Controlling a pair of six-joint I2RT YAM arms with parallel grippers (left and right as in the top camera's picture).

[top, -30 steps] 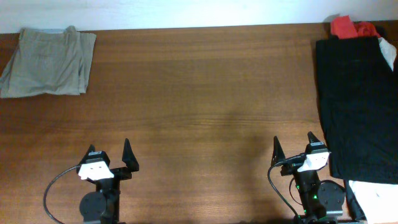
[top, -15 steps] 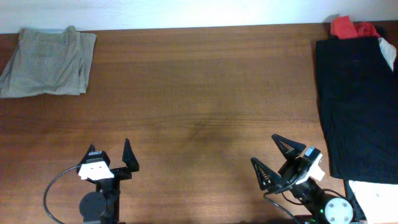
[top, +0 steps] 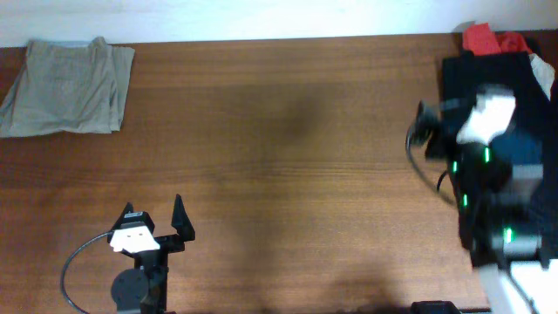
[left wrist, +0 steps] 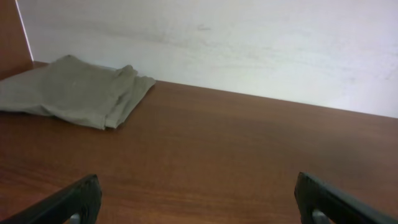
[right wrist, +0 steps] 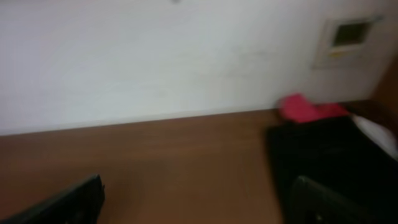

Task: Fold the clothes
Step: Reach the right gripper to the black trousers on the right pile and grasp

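Note:
The large black garment (top: 493, 71) lies flat along the table's right edge; it also shows in the right wrist view (right wrist: 329, 155). A red piece (top: 484, 39) lies at its far end, also seen in the right wrist view (right wrist: 305, 109). Folded khaki trousers (top: 65, 87) lie at the far left corner, also seen in the left wrist view (left wrist: 74, 93). My right gripper (top: 443, 112) is raised and blurred over the black garment's left edge, open and empty (right wrist: 199, 199). My left gripper (top: 157, 228) is open and empty near the front edge (left wrist: 199, 202).
A white cloth (top: 527, 292) lies at the front right corner, partly behind my right arm. Another white bit (right wrist: 376, 134) shows beside the black garment's far right. A pale wall runs along the table's back edge.
My right arm has risen from the front edge and swung back and right, now above the black garment. The left arm has not moved.

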